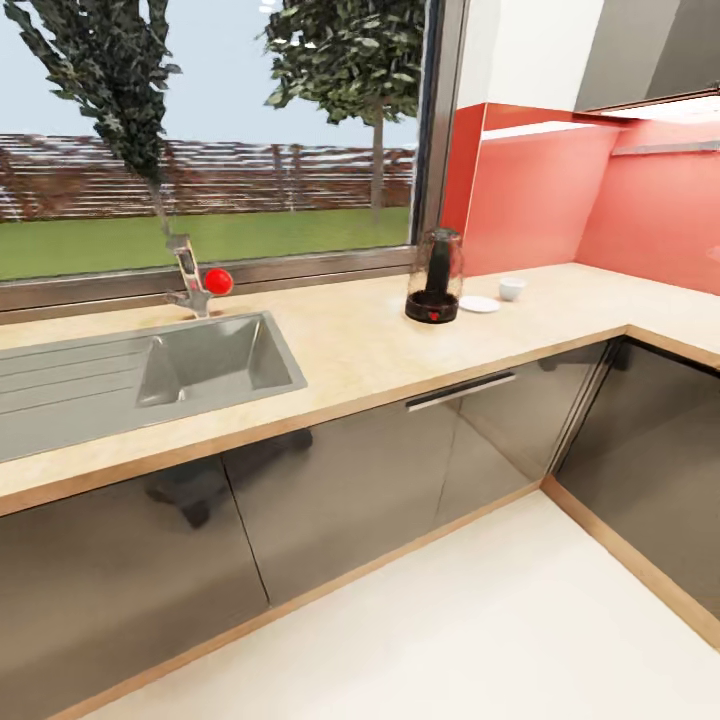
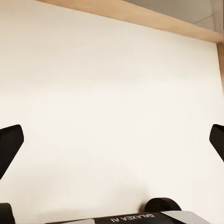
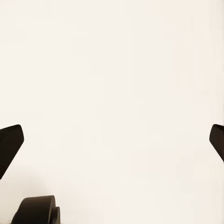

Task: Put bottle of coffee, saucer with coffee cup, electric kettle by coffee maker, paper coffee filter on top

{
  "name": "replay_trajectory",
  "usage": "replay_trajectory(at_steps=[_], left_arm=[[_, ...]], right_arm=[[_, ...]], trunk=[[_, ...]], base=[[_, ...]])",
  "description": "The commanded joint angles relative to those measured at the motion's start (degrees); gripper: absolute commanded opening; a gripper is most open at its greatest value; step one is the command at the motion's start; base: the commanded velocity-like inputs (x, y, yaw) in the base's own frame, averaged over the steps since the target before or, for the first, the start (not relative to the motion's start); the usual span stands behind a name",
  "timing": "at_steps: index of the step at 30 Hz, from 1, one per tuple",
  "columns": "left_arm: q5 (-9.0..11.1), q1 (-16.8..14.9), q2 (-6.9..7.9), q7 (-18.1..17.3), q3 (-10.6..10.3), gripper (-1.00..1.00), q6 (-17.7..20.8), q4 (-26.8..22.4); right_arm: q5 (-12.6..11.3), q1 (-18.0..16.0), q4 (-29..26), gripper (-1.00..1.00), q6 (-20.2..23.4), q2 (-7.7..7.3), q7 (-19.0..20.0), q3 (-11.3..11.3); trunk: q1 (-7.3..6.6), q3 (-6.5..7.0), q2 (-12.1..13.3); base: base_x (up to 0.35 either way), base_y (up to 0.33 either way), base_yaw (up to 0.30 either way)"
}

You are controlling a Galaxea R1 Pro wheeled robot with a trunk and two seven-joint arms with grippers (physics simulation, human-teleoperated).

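Where the head camera looks down across the kitchen, the kitchen countertop (image 1: 350, 350) runs as a pale wood-grain slab over glossy grey cabinet fronts (image 1: 340, 500) and turns a corner at the right beneath a coral-red backsplash (image 1: 560, 200). On it, near the window, stands the electric kettle (image 1: 436, 277), upright, its glass jug on a black base with a small red switch low on the front. Just beside the kettle lies the saucer (image 1: 479, 304), a flat white plate, and near that the coffee cup (image 1: 512, 289) sits on the counter itself, apart from the saucer. Farther left a steel sink (image 1: 215, 362) is set into the slab, with a tap (image 1: 190, 275) carrying a red knob behind it.

Both wrist views look down at cream floor. The left gripper (image 2: 112, 144) has its dark fingertips (image 2: 9, 147) far apart at the frame edges, holding nothing; below them, a mirrored label on the robot's body reads "GALAXEA AI". The right gripper (image 3: 112, 144) is likewise spread wide and bare.
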Motion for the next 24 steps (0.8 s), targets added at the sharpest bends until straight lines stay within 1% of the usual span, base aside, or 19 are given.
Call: replay_trajectory(at_steps=[1, 6, 21, 24], left_arm=[[0.1, 0.0, 0.02, -0.1, -0.2, 1.0, -0.4, 0.1], [0.1, 0.0, 0.02, -0.1, -0.2, 1.0, -0.4, 0.1], [0.1, 0.0, -0.06, 0.0, -0.3, 1.0, -0.4, 0.1], [0.1, 0.0, -0.06, 0.4, -0.3, 1.0, -0.4, 0.1]], right_arm=[[0.6, -0.1, 0.1, 1.0, -0.2, 0.04, 0.0, -0.3], [0.6, -0.1, 0.1, 1.0, -0.2, 0.04, 0.0, -0.3], [0.6, -0.1, 0.1, 1.0, -0.2, 0.04, 0.0, -0.3], [0.6, -0.1, 0.1, 1.0, -0.2, 0.05, 0.0, -0.3]], trunk=[[-0.01, -0.05, 0.0], [-0.01, -0.05, 0.0], [-0.01, -0.05, 0.0], [-0.01, -0.05, 0.0]], base=[[0.0, -0.297, -0.063], [0.0, -0.301, -0.168], [0.0, -0.304, -0.271], [0.0, -0.284, -0.21]])
